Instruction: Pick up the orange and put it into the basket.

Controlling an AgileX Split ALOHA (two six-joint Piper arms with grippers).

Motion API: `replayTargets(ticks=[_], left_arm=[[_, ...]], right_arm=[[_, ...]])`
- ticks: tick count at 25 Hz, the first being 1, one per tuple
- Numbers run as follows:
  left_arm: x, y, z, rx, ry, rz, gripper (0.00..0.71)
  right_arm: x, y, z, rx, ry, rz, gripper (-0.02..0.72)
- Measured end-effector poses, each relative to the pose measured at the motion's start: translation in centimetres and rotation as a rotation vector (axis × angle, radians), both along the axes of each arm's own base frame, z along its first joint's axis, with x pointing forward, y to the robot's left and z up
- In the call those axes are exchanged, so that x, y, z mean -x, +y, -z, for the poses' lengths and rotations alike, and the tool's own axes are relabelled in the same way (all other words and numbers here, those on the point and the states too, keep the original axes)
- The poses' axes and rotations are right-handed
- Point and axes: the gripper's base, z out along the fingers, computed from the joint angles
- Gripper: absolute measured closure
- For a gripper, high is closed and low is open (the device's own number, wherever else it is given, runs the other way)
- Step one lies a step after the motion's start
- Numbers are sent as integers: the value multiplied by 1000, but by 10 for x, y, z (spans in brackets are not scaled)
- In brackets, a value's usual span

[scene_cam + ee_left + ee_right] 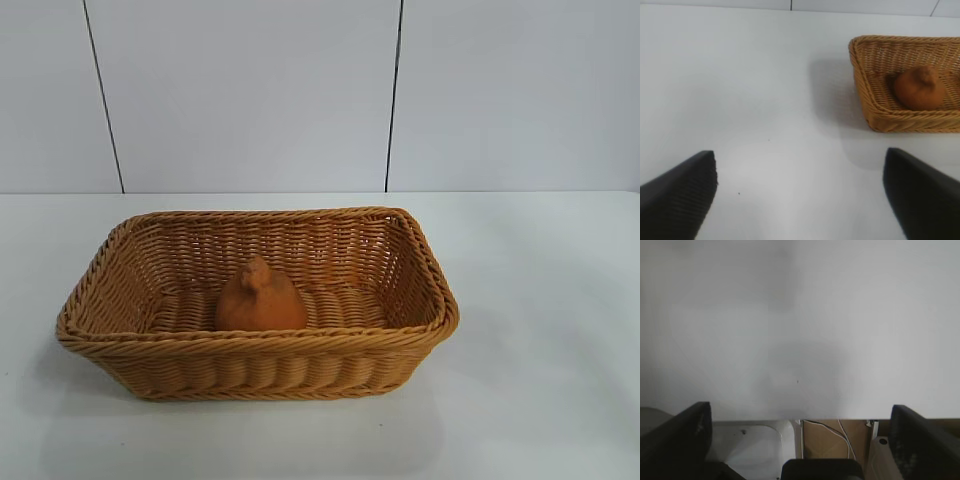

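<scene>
Already the orange [261, 298] sits in the middle of the basket's [258, 348] floor, both claws [800, 195] [800, 440] spread apart over bare table [750, 100].

The counter [540, 330] in front of me is plain white and matte, with soft grey shadows lying on it and a couple of tiny dark specks [738, 193] on its surface. Behind it stands a pale wall [250, 90] of flat panels, split by two thin dark vertical seams [103, 95] that run down to the counter's back edge. Past the counter's near edge I see a light grey metal bracket [757, 442], a brown board [832, 440] beside it, and thin white cables [827, 429] curving across that board. At the far side sits a pale, rounded fitting [879, 457].
</scene>
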Motion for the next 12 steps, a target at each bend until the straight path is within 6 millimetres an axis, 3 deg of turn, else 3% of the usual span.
replayTargets(ticks=[7,12], left_arm=[[0,0,0,0,0,0,67],[0,0,0,0,0,0,67]], right_arm=[[76,-2,16,-7,-250,0,43],[110,-2,-3,-24,-511,2,43]])
